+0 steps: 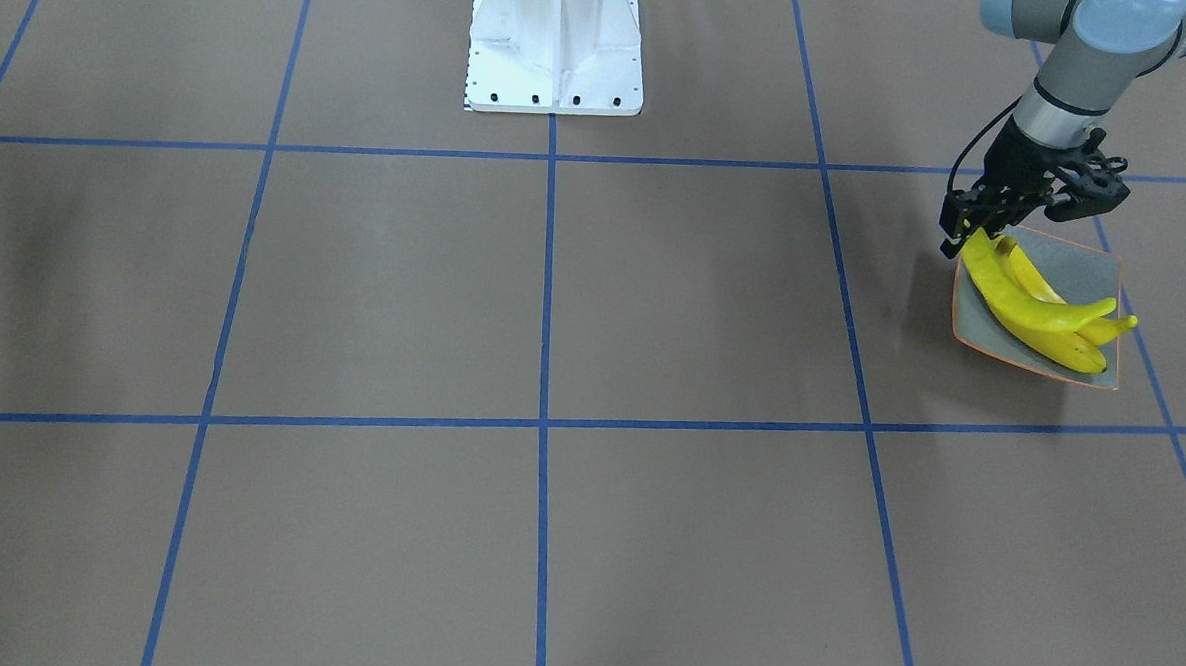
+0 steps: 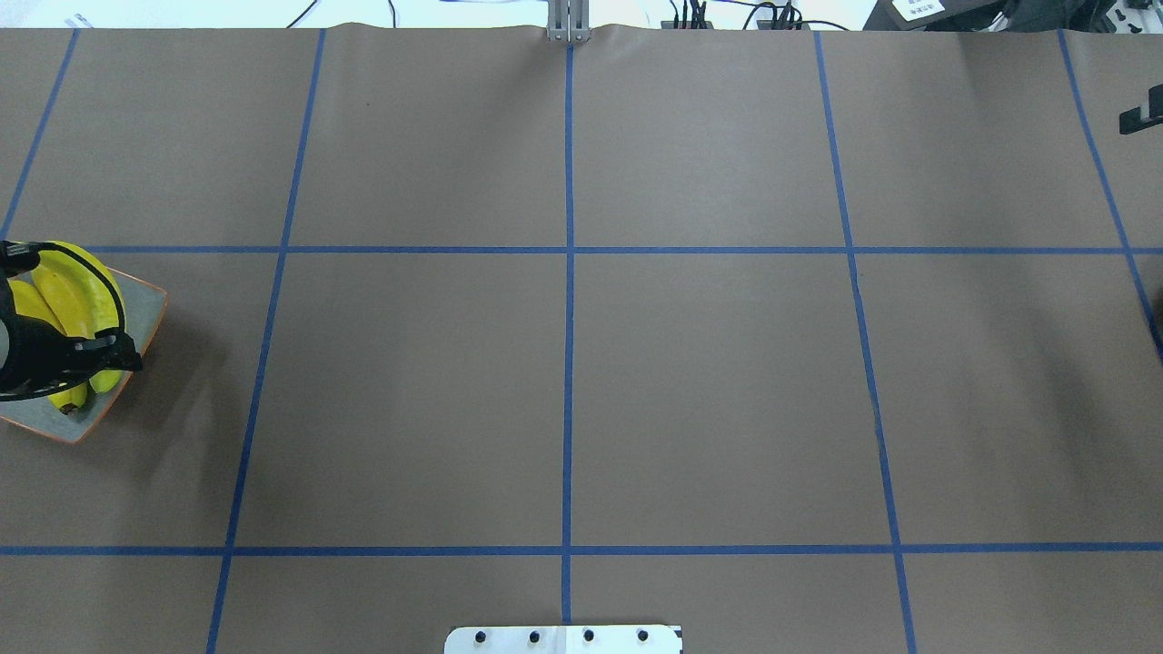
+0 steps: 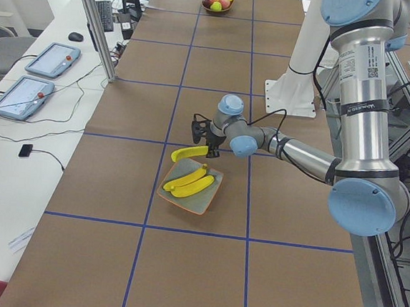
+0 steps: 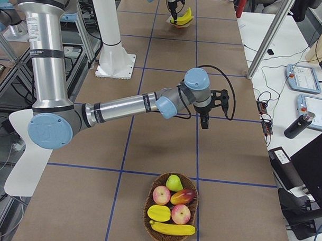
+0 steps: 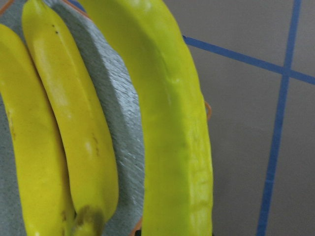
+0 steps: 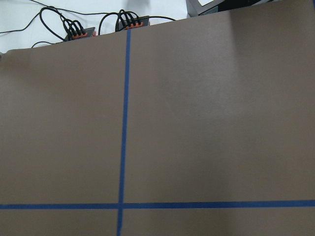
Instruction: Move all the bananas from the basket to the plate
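My left gripper [image 1: 976, 238] is shut on the end of a yellow banana [image 3: 188, 154] and holds it just above the grey, orange-rimmed plate [image 3: 206, 199]. Two more bananas [image 3: 188, 184] lie side by side on that plate. In the left wrist view the held banana [image 5: 177, 128] fills the middle, with the two resting bananas [image 5: 74, 123] on the plate [image 5: 123, 108] to its left. The basket [image 4: 149, 218] stands at the table's other end with one banana [image 4: 173, 228] in it. My right gripper [image 4: 203, 119] hangs over bare table between the two; I cannot tell whether it is open or shut.
The basket also holds apples [image 4: 161, 195], a pear [image 4: 173, 182] and a mango [image 4: 158, 212]. The white post stands midway along the table's edge. Tablets [image 3: 51, 59] and cables lie on the white bench beside the table. Blue tape lines grid the brown surface.
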{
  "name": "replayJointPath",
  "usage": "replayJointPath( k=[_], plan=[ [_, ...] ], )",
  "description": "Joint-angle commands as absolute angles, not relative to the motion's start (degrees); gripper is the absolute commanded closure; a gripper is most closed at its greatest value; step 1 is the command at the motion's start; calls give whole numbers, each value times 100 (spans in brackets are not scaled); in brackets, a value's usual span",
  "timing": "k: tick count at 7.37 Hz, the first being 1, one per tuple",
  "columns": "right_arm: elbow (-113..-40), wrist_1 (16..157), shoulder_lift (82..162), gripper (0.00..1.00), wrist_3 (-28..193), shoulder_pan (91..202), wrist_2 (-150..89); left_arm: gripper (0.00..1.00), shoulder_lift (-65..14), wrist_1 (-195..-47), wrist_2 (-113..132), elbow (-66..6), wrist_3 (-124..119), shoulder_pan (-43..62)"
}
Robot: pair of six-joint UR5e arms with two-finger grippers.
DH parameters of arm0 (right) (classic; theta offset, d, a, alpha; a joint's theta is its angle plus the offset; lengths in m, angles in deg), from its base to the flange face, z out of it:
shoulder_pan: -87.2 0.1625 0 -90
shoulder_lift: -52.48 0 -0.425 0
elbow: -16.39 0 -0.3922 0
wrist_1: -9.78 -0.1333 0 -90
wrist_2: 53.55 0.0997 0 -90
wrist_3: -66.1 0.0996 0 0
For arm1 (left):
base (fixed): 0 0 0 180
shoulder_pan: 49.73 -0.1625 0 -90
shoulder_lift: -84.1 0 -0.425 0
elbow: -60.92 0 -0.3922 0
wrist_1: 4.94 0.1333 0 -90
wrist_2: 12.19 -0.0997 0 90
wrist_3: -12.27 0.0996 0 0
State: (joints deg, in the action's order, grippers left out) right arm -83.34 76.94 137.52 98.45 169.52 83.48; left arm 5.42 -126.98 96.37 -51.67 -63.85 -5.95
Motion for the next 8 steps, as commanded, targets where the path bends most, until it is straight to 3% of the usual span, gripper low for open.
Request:
replayJointPath(
  k=[1, 2, 3, 8],
  plan=[
    [-8118, 7693, 13764, 0, 9441, 17140, 8435, 65, 491, -12579, 9565, -4939, -5983, -587],
    [-8117, 7693, 13773, 0, 9431, 17209, 8453, 54, 491, -12579, 9478, -4877, -5841, -578],
    [-8109, 7719, 13773, 0, 9301, 17289, 8453, 1, 491, -12579, 9330, -4877, -5691, -578],
    [-7399, 7737, 13773, 0, 7724, 17842, 8567, 0, 265, -12482, 10571, -5613, -4881, 438]
  ],
)
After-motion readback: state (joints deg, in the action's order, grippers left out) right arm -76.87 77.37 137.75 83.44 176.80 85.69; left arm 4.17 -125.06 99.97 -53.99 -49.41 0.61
